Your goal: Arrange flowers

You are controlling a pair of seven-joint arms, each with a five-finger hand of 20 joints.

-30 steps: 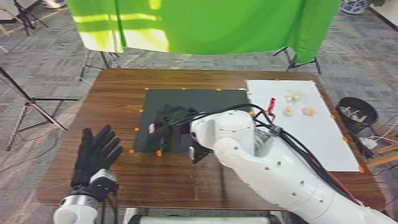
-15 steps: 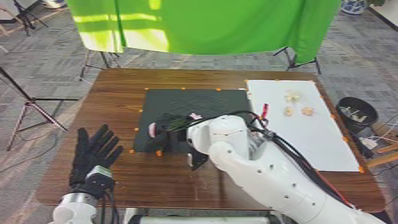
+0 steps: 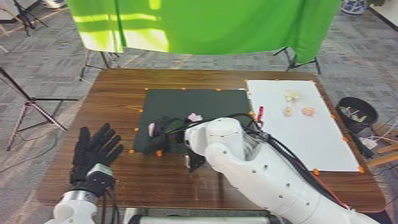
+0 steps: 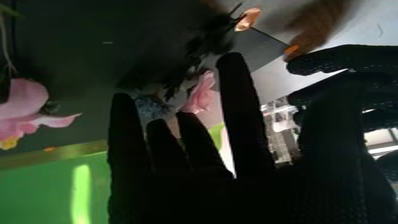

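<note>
The right hand (image 3: 174,136) is over the dark mat (image 3: 191,100), fingers (image 4: 242,115) straight.

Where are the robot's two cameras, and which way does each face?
Head view: on its head, facing forward and down at the table; shows the left hand and right arm.
Right wrist view: on the right wrist, looking past the right hand toward pink flowers.
Both share: pink flowers, dark mat, green cloth.

Head view looks down; wrist's, close, seems tilted.
</note>
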